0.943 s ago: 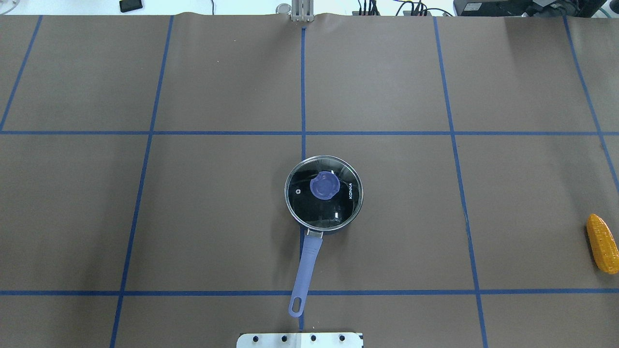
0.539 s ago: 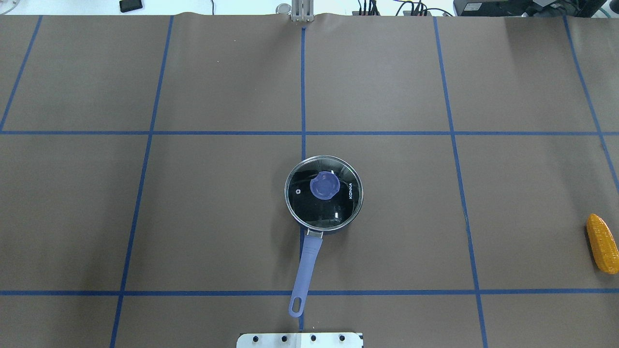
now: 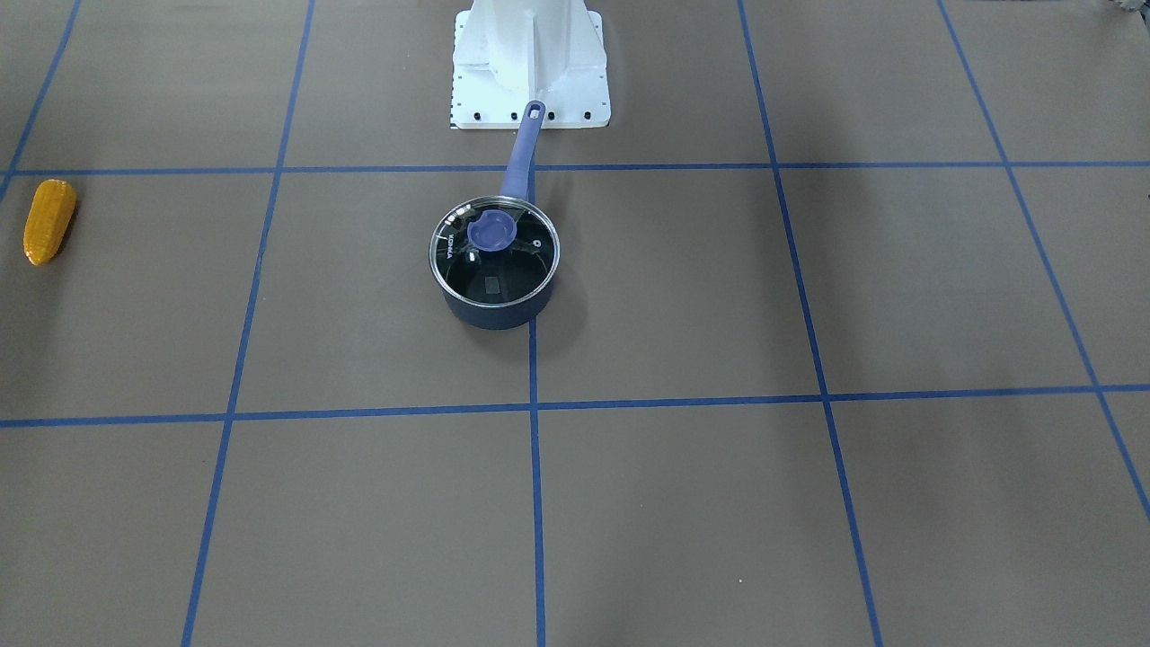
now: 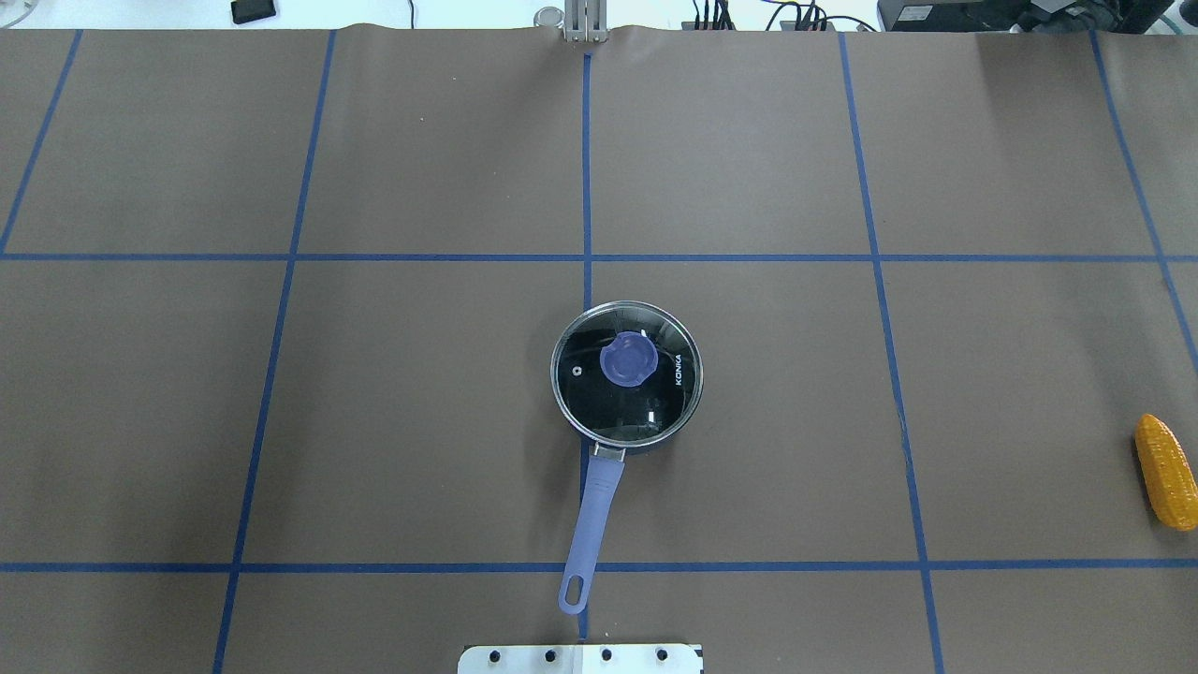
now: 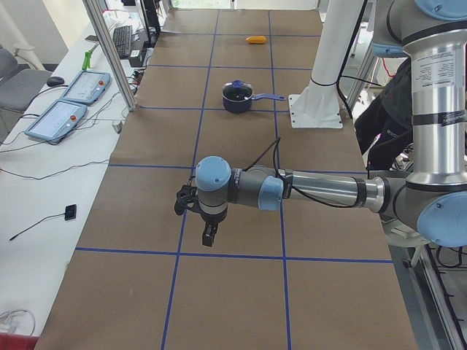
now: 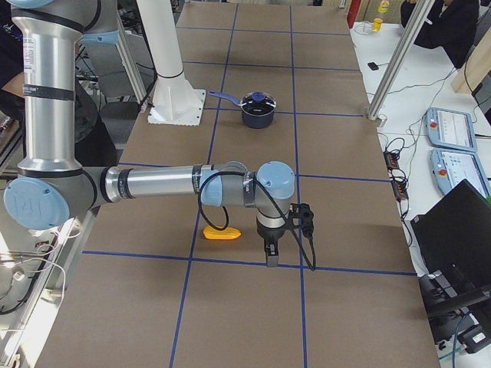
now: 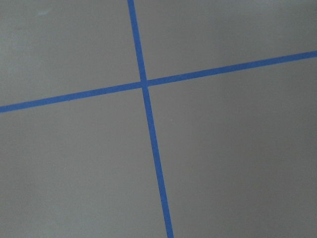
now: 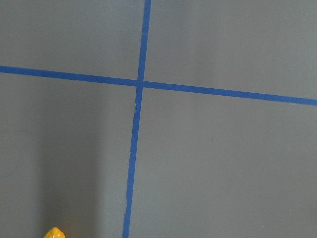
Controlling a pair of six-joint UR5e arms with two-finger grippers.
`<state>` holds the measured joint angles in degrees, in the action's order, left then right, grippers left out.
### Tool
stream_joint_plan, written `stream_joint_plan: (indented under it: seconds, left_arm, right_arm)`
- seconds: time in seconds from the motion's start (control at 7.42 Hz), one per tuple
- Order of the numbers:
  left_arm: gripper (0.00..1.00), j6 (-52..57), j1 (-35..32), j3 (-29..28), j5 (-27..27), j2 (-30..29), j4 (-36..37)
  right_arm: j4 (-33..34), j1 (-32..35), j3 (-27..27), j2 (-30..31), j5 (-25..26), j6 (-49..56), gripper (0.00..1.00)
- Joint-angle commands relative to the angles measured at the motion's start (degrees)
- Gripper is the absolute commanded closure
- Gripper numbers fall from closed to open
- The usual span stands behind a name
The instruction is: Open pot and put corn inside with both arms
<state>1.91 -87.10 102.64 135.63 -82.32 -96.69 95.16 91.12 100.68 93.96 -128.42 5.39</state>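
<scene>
Left side: left gripper (image 5: 209,238) hangs over bare table (image 4: 374,421), well apart from everything. It shows only in the left side view, so I cannot tell if its jaws are apart or together. Its wrist camera shows only a tape crossing (image 7: 143,83).

Centre: pot (image 3: 494,313) stands upright on the middle tape line. Its handle (image 4: 599,496) points back at the robot's base plate (image 4: 580,658). The glass lid (image 4: 646,412) is seated on the rim with the blue knob (image 4: 627,360) up. Task step 1, the lid, is not yet done.

Right side: corn (image 4: 1166,473) lies flat near the table's right edge, well apart from the pot. The right gripper (image 6: 270,259) hangs high above the table, off to one side of it, not touching. I cannot tell its jaw state either. Only the cob's tip (image 8: 53,233) shows in the right wrist view.

Risks, as judged:
- The knob is small and smooth, so an off-centre pinch could slip or tilt the lid
- The pot looks light and nothing holds it, so a dragging lid could shift it
- The cob is round and tapered, so a nudge could roll it toward the edge
- The cob looks nearly as long as the pot is wide and could bridge the rim
- 2 arms meeting over 1 pot risk a collision
</scene>
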Motion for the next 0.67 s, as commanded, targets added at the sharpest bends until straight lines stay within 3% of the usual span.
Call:
stream_joint_plan:
  seconds: [0.0, 0.13, 0.27, 0.54]
  left_arm:
    - [0.02, -0.2, 0.1, -0.2, 0.0, -0.1, -8.1]
    - [0.02, -0.5, 0.3, -3.0, -0.2, -4.2, -12.2]
    - [0.02, 0.2, 0.2, -3.8, 0.2, -4.3, -13.6]
    - [0.02, -0.5, 0.5, -3.3, 0.2, -4.3, -21.0]
  right_arm:
    - [-3.4, -0.1, 1.0, -1.5, 0.0, -0.5, 0.0]
    - [-10.0, -0.1, 0.8, -1.0, -0.7, -0.5, 0.0]
    - [-14.7, -0.1, 0.0, 0.1, -3.8, -0.3, 0.0]
    - [-15.9, -0.2, 0.0, -0.1, -7.5, -0.7, 0.0]
